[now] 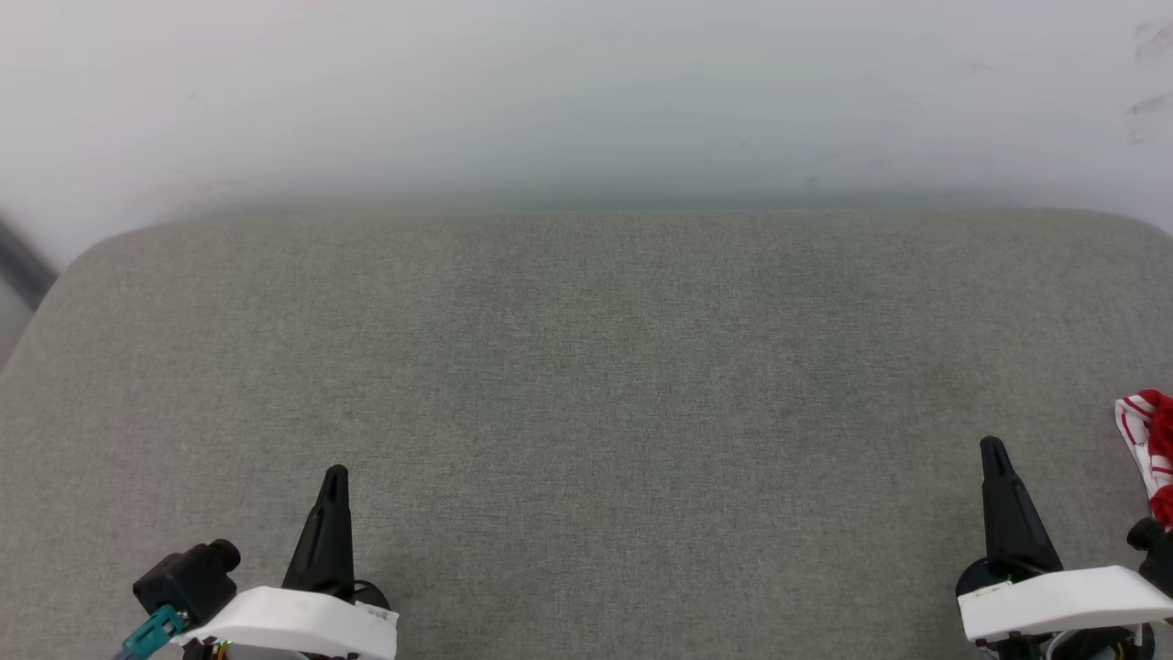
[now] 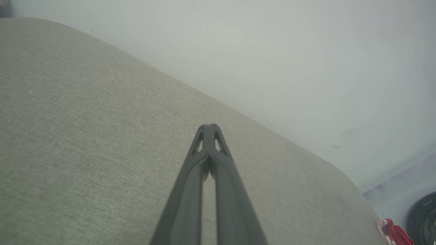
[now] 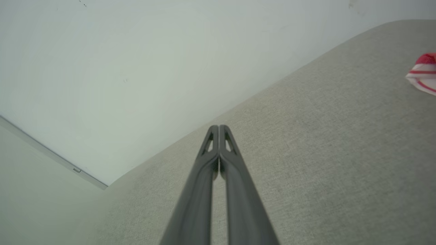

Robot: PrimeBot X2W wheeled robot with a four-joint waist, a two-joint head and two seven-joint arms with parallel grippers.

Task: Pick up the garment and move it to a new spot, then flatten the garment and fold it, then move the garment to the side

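A small part of the garment (image 1: pixel 1150 449), red with red-and-white striped trim, shows at the far right edge of the grey fabric surface (image 1: pixel 586 385); the rest runs out of view. It also peeks in as the garment (image 2: pixel 391 233) at the lower right of the left wrist view and the garment (image 3: pixel 424 71) at the right edge of the right wrist view. My left gripper (image 1: pixel 335 477) sits low at the left, shut with nothing in it (image 2: pixel 208 127). My right gripper (image 1: pixel 992 451) sits low at the right, shut and empty (image 3: pixel 218 127), a little left of the garment.
A pale wall (image 1: pixel 586 92) rises behind the grey surface. The surface's rounded corners show at the far left and far right. A dark round object (image 2: pixel 424 217) sits beyond the surface's edge in the left wrist view.
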